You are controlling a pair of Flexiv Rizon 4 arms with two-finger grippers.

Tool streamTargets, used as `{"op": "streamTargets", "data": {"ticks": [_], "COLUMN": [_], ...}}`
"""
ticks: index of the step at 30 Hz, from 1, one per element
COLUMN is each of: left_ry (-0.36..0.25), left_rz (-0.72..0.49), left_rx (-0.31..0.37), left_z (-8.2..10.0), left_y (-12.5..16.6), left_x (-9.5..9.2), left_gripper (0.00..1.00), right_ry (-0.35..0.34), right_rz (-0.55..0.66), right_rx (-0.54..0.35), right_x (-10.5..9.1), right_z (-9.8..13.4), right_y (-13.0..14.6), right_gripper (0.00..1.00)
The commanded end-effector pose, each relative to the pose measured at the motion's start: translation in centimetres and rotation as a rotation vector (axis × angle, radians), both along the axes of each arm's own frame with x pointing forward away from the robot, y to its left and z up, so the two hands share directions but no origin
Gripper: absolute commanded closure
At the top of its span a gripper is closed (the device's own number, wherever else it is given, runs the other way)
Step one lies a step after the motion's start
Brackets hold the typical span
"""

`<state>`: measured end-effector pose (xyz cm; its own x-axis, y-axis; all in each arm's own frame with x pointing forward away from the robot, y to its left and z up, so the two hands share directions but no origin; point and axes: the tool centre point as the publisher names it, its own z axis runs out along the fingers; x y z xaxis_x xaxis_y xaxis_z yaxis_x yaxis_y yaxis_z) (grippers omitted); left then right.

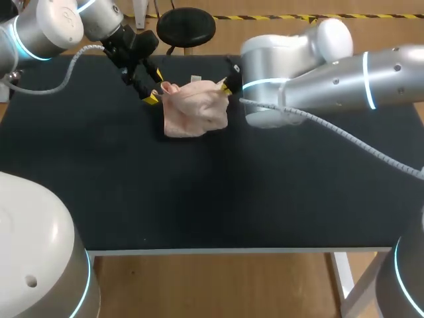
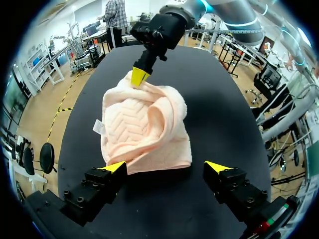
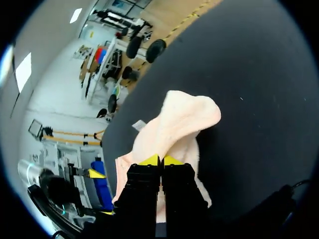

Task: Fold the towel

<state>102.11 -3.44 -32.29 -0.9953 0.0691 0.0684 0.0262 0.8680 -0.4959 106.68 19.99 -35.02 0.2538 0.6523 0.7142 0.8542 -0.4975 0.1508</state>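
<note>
towel (image 1: 195, 109) crumpled on table (image 1: 199, 199) | left fingers (image 2: 114, 168) apart at its edge | right fingers (image 3: 149, 161) together, apparently pinching its corner

Setting: robotics lab. Evidence: left arm (image 1: 50, 26) and right arm (image 1: 344, 76), industrial type, stationed at black work table (image 1: 199, 192).

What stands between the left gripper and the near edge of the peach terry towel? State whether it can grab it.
Probably yes. The left gripper is open just short of the peach terry towel, nothing lies between, and the right gripper pinches only the far corner.
</note>
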Motion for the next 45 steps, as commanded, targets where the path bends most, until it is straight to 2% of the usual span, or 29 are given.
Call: {"op": "streamTargets", "data": {"ticks": [1,8,14,21,27,28,29,34,38,42,45], "left_ry": [-0.001,-0.001,-0.001,-0.001,-0.001,-0.001,-0.001,-0.001,-0.001,-0.001,-0.001], "left_rz": [-0.001,-0.001,-0.001,-0.001,-0.001,-0.001,-0.001,-0.001,-0.001,-0.001,-0.001], "left_rx": [-0.003,-0.003,-0.003,-0.003,-0.003,-0.003,-0.003,-0.003,-0.003,-0.003,-0.003], "left_z": [-0.1,-0.1,-0.1,-0.1,-0.1,-0.1,-0.1,-0.1,-0.1,-0.1,-0.1], "left_y": [0.0,0.0,0.0,0.0,0.0,0.0,0.0,0.0,0.0,0.0,0.0], "left_x": [0.0,0.0,0.0,0.0,0.0,0.0,0.0,0.0,0.0,0.0,0.0], "left_gripper": [0.00,0.00,0.00,0.00,0.00,0.00,0.00,0.00,0.00,0.00,0.00], "right_ry": [0.009,-0.038,-0.069,-0.047,-0.003,-0.005,-0.009,-0.021,-0.060,-0.124,-0.124], "right_rz": [0.178,0.258,0.326,0.403,0.453,0.455,0.459,0.436,0.423,0.401,0.401], "right_rx": [-0.057,-0.047,-0.001,0.058,0.047,0.042,0.046,0.062,0.086,0.210,0.210], "right_x": [1.3,2.5,2.4,1.0,-0.1,-0.3,-0.4,-0.5,-0.9,-1.3,-1.3], "right_z": [2.3,2.6,2.0,1.5,0.5,0.4,0.3,1.0,3.1,5.4,5.4], "right_y": [1.1,4.4,7.5,11.2,12.3,12.4,12.4,11.6,10.2,8.3,8.3], "right_gripper": [1.00,1.00,1.00,1.00,1.00,0.66,0.00,0.00,0.00,0.00,0.00]}}
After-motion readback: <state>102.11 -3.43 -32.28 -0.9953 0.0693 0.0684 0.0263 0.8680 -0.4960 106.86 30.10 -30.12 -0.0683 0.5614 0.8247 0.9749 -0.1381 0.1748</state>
